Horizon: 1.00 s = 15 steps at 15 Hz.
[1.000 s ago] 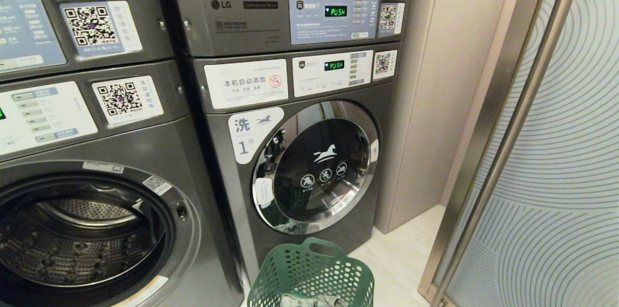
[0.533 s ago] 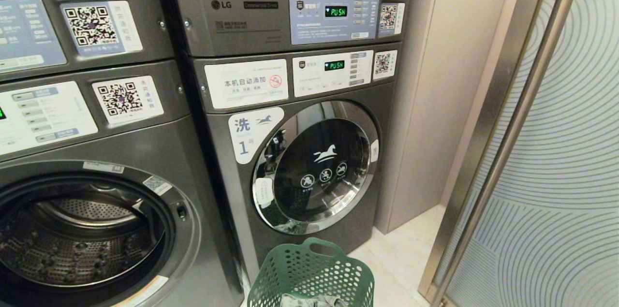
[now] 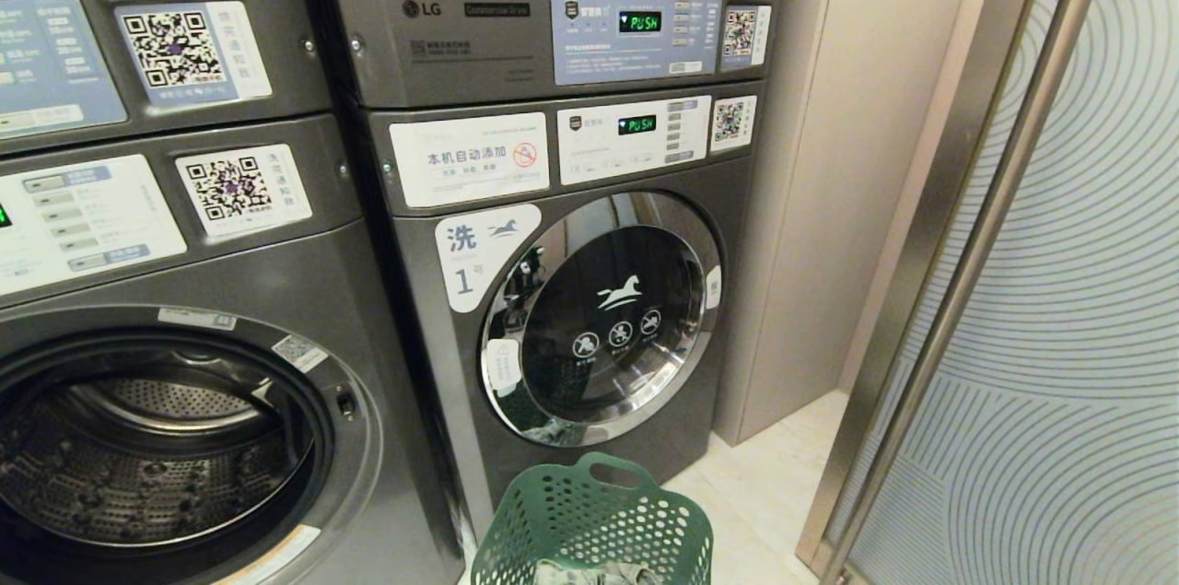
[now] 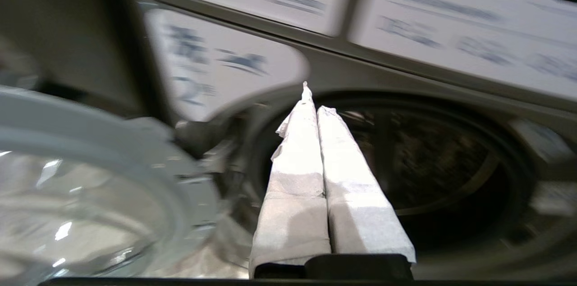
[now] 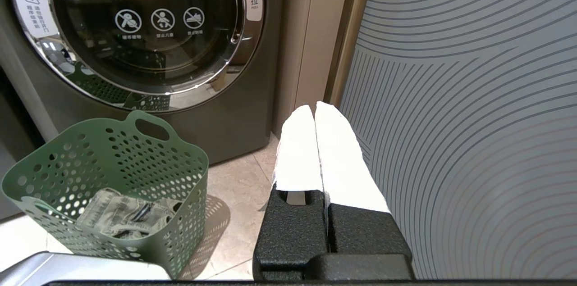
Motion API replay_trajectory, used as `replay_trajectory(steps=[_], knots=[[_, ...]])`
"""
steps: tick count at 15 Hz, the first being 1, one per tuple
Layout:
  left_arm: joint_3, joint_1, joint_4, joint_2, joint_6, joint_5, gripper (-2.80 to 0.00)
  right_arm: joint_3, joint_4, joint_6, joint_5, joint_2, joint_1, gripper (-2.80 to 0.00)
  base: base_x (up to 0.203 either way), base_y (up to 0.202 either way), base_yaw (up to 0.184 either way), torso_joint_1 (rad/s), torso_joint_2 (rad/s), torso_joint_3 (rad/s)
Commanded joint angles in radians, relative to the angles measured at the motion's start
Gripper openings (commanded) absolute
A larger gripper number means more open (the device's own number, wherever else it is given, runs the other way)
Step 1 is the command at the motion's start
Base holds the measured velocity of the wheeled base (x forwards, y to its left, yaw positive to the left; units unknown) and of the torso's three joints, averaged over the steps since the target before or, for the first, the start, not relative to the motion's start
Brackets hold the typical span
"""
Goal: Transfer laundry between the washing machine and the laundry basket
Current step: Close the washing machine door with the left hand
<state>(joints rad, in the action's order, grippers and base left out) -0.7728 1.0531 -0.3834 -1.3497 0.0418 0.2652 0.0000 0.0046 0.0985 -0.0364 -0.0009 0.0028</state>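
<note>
The left washing machine (image 3: 276, 290) has its door open, and its steel drum (image 3: 138, 465) shows no clothes. A green perforated laundry basket (image 3: 562, 520) stands on the floor in front of the right-hand machine. Grey patterned laundry (image 5: 119, 218) lies in the laundry basket (image 5: 112, 160). My left gripper (image 4: 315, 99) is shut with nothing between its white-wrapped fingers, and it points at the open drum (image 4: 441, 164). The swung-out glass door (image 4: 81, 196) is beside it. My right gripper (image 5: 314, 109) hangs shut and empty to the right of the basket. Neither arm shows in the head view.
The right washing machine (image 3: 599, 318) has its round door closed. A beige panel (image 3: 811, 198) stands to its right. A patterned sliding door with a metal frame (image 3: 1013, 290) closes off the right side. Pale floor tiles (image 5: 234, 187) lie between the basket and that door.
</note>
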Motion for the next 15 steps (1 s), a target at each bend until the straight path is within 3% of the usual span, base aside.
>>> replay_trajectory(steps=[1,2,4,6,8,9,12,15], knots=[[0.044,-0.068,-0.004,0.045,0.009,0.031,-2.8,0.0,0.0,0.0,0.0,0.001,0.0,-2.8,0.0,0.0,0.0,0.0,0.0,0.0],[0.09,-0.158,-0.007,0.102,0.016,0.04,-2.8,-0.001,0.0,0.001,0.0,-0.001,0.0,-2.8,0.0,0.0,0.0,0.0,0.0,0.0],[0.204,-0.417,-0.006,0.239,0.026,0.041,-2.8,0.0,0.0,0.001,0.0,0.001,0.0,-2.8,0.0,0.0,0.0,0.0,0.0,0.0],[0.36,-0.739,0.004,0.39,0.036,-0.022,-2.8,0.0,0.0,0.001,0.0,0.001,0.001,-2.8,0.0,0.0,0.0,0.0,0.0,0.0],[0.539,-0.987,0.019,0.585,0.044,-0.11,-2.8,0.0,0.0,0.001,0.0,0.001,0.0,-2.8,0.0,0.0,0.0,0.0,0.0,0.0],[0.613,-1.054,0.033,0.7,0.048,-0.138,-2.8,0.0,0.0,0.001,0.0,0.001,0.0,-2.8,0.0,0.0,0.0,0.0,0.0,0.0],[0.707,-1.122,0.184,1.012,0.045,-0.193,-2.8,0.0,0.0,-0.001,0.0,0.0,0.0,-2.8,0.0,0.0,0.0,0.0,0.0,0.0],[0.766,-1.144,0.326,1.075,0.015,-0.224,-2.8,0.0,0.0,-0.002,0.0,0.001,0.0,-2.8,0.0,0.0,0.0,0.0,0.0,0.0]])
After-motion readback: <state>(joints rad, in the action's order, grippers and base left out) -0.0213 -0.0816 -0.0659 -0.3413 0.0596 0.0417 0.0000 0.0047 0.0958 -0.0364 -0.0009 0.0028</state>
